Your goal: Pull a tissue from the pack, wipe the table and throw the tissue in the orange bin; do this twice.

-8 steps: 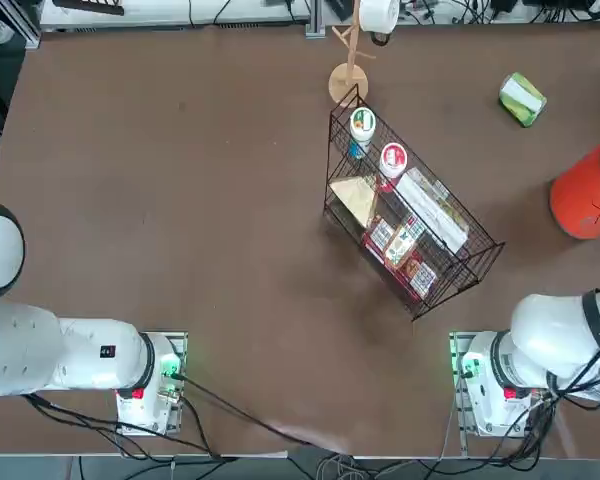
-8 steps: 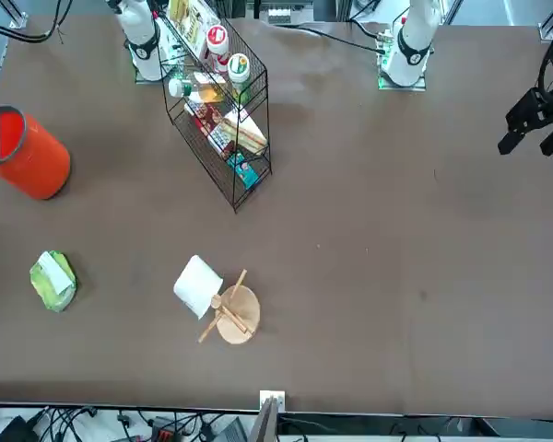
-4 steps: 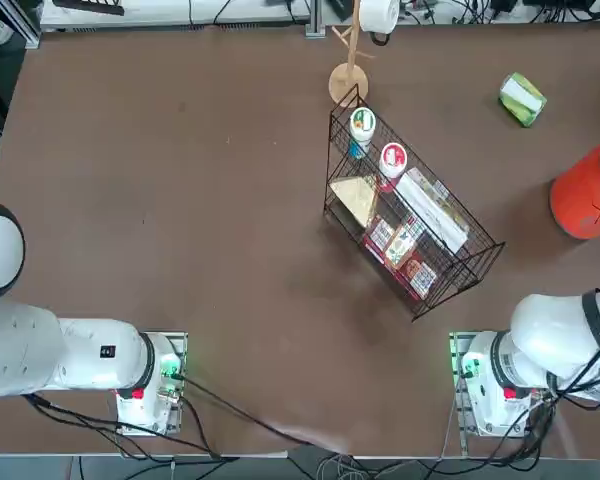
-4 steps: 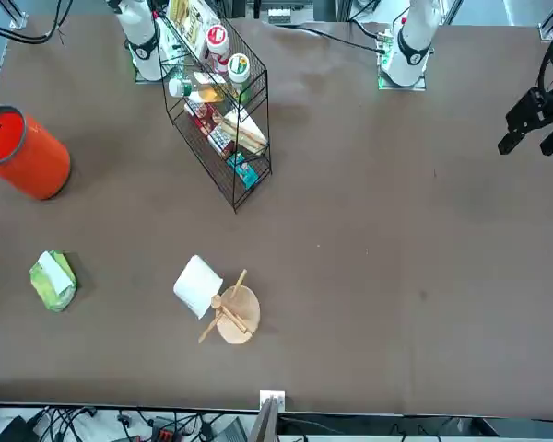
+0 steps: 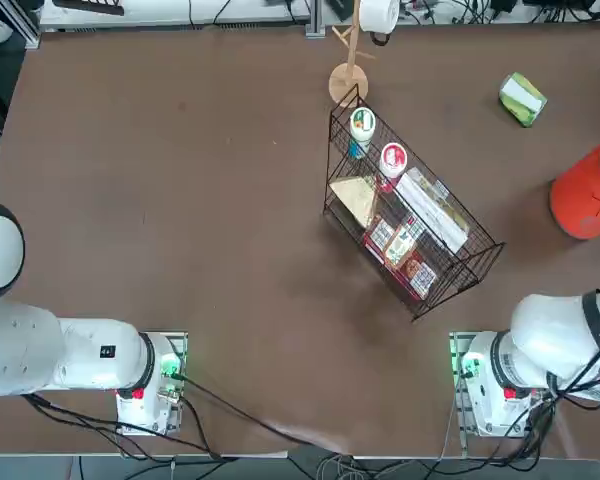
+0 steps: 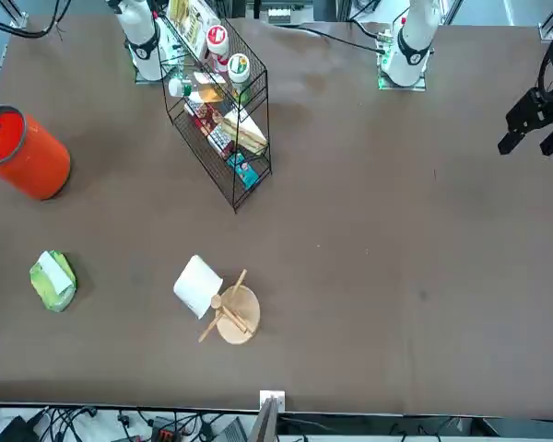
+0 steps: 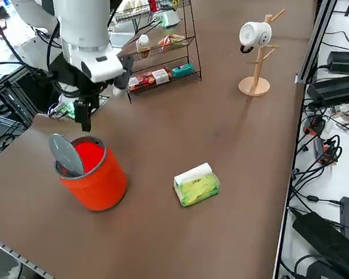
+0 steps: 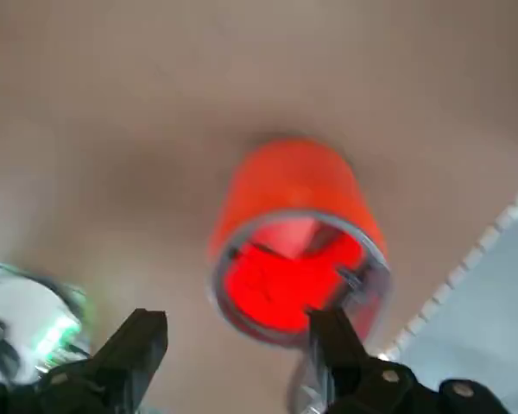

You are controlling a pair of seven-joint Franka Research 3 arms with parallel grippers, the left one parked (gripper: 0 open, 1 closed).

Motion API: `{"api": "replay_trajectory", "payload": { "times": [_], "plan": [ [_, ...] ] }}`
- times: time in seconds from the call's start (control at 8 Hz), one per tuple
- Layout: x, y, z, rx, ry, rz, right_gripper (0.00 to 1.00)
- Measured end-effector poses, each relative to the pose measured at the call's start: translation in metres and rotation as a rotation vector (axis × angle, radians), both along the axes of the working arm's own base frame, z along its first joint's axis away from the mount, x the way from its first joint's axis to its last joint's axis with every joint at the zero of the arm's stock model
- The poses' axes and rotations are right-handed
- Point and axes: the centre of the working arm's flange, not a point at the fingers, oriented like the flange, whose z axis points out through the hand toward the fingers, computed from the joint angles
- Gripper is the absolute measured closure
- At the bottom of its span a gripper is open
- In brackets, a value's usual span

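**Right arm over the orange bin, side and wrist views.** The right pincer [image 7: 85, 119] is hovering just above the rim of the orange bin [image 7: 96, 180]. In the wrist view its two fingers are standing spread apart and released. No tissue is showing between them.

The bin is sitting near the counter's [image 5: 180, 200] edge on the robot's right. The pack [image 7: 196, 184] is lying on its side near the bin, farther from the robot, with clear counter between the two.

Since the pincer is empty over the bin, the arm is judged to be either finishing a drop or heading to the pack for a fresh tissue. To do this well:

- The arm should be rising straight up before travelling, because the grey disc-shaped flap [image 7: 66, 154] is standing open, up from the bin's rim, close under the fingers.
- The approach to the pack should be coming from above, with the fingers pinching only the white sheet at the slot.
- The pull should be slow, since the packet looks light and soft and is likely to be lifting along with the tissue.

**Materials.**

- The bin is a smooth, tapered round bucket of orange-red plastic with a glossy red interior.
- The pack is a crinkly bright-green film packet, roughly brick-shaped, with a white panel.
- The counter is a matte dark-brown flat sheet.
- The black wire basket [image 5: 410, 225], holding packets and cups, and a wooden mug tree [image 7: 256, 52] are standing well apart from the bin.
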Motion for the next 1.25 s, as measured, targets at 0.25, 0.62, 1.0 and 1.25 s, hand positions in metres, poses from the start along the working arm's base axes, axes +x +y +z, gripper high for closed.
{"api": "replay_trajectory", "payload": {
  "times": [0.25, 0.62, 1.0, 1.25],
  "plan": [
    [0.008, 0.016, 0.031, 0.107, -0.106, -0.022, 0.0],
    [0.025, 0.043, 0.064, 0.189, -0.221, -0.125, 0.0],
    [0.052, 0.12, 0.075, 0.158, -0.219, -0.252, 0.0],
    [0.058, 0.154, 0.083, 0.141, -0.223, -0.305, 0.0]
  ]
}}
